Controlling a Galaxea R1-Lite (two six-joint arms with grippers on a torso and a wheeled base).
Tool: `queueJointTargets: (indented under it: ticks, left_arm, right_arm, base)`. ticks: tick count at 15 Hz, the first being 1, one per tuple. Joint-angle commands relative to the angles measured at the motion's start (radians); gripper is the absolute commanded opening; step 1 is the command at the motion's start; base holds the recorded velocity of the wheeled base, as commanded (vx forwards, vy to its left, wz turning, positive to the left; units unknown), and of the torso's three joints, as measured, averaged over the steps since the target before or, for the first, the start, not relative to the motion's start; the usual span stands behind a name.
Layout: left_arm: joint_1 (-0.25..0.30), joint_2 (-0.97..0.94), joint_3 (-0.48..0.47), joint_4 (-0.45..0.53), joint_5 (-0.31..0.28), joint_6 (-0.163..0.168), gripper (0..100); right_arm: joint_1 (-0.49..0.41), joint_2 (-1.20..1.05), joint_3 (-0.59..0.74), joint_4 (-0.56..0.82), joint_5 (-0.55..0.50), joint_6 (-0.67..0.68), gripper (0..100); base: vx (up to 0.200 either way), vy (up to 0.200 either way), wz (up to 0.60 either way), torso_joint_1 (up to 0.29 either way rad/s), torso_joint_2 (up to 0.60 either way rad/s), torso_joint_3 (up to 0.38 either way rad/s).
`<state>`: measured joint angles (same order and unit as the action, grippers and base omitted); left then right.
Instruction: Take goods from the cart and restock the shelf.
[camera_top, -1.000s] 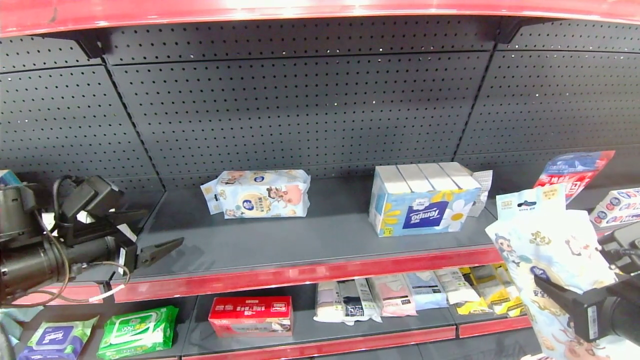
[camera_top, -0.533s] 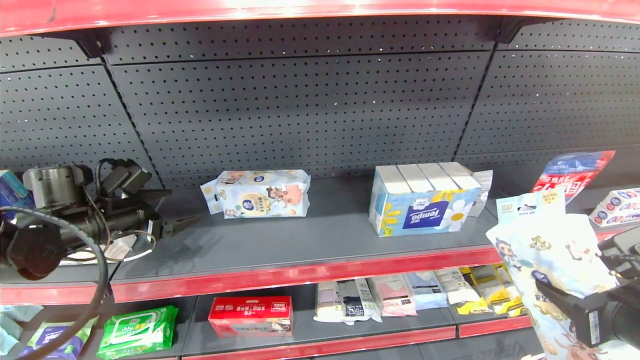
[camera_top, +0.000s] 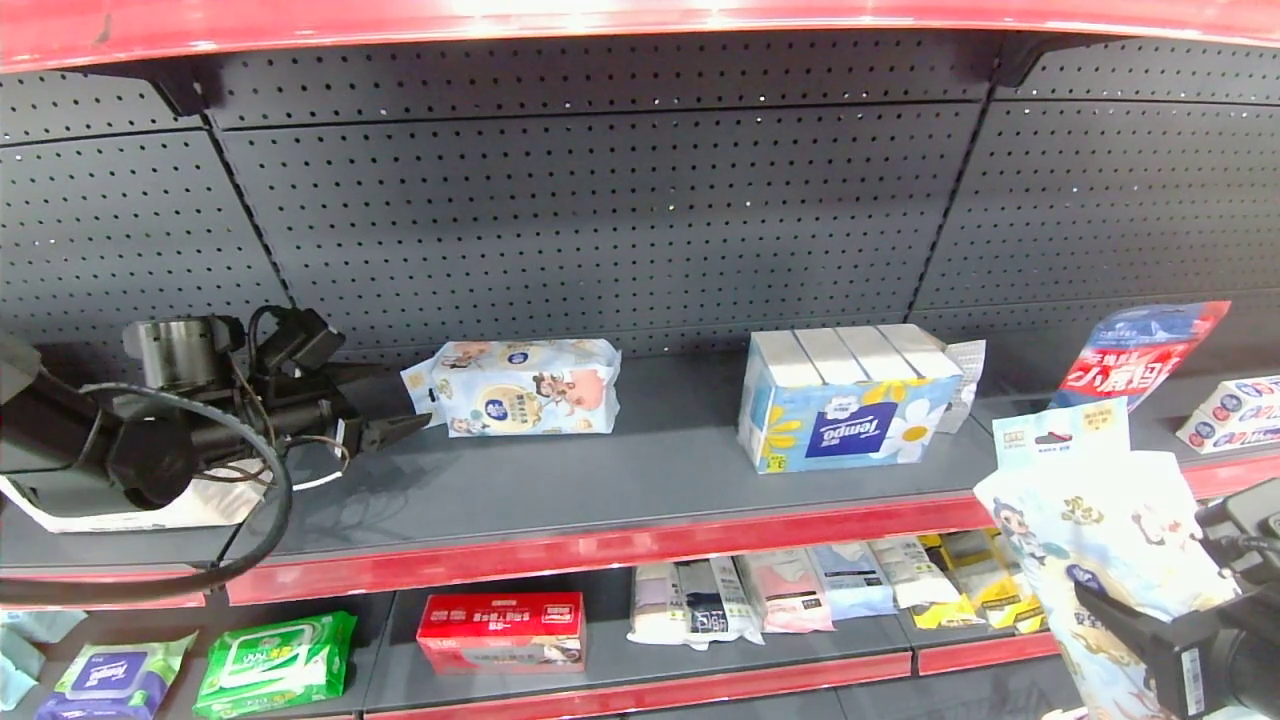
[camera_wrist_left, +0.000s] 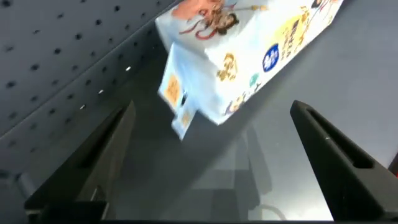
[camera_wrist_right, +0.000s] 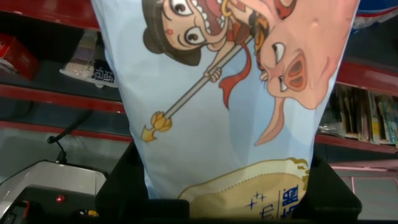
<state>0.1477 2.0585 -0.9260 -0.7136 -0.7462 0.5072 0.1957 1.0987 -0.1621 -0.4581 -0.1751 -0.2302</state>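
A cartoon-printed tissue pack (camera_top: 520, 387) lies on the grey middle shelf (camera_top: 600, 480). My left gripper (camera_top: 400, 410) hovers just over the shelf at that pack's left end, open. In the left wrist view its two dark fingers (camera_wrist_left: 329, 155) stand wide apart with the pack (camera_wrist_left: 242, 56) just beyond their tips, untouched. My right gripper (camera_top: 1130, 620) is low at the right, in front of the shelf edge, shut on a second cartoon-printed pack (camera_top: 1100, 530) held upright. In the right wrist view this pack (camera_wrist_right: 230, 93) rises from between the fingers (camera_wrist_right: 124, 186).
A blue flowered tissue block (camera_top: 850, 395) stands on the same shelf right of centre. A red-blue bag (camera_top: 1150, 345) and small boxes (camera_top: 1235, 410) are further right. A white pack (camera_top: 150, 510) lies under my left arm. The lower shelf holds green wipes (camera_top: 275, 665), a red pack (camera_top: 500, 630) and several sachets (camera_top: 800, 595).
My left arm has come down a little and pushed in over the shelf, rightwards, until its open fingers reach the lying pack's left end. The right gripper has sunk a little with its pack.
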Motion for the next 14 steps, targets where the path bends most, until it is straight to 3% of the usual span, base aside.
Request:
queueJointTargets:
  ticks: [1, 5, 14]
  left_arm:
    - [-0.013, 0.029, -0.057, 0.042, -0.024, 0.002, 100]
    - [-0.011, 0.124, -0.185, 0.060, -0.058, 0.039, 100]
    - [-0.030, 0.189, -0.315, 0.146, -0.114, 0.045, 100]
  right_arm:
    - [0.001, -0.003, 0.007, -0.001, 0.000, 0.000, 0]
    - [-0.001, -0.003, 0.012, -0.001, -0.001, 0.000, 0]
    - [-0.001, -0.013, 0.027, 0.002, -0.001, -0.018, 0]
  base:
    - [0.000, 0.000, 0.00, 0.000, 0.00, 0.000]
    - [0.000, 0.000, 0.00, 0.000, 0.00, 0.000]
    - [0.000, 0.000, 0.00, 0.000, 0.00, 0.000]
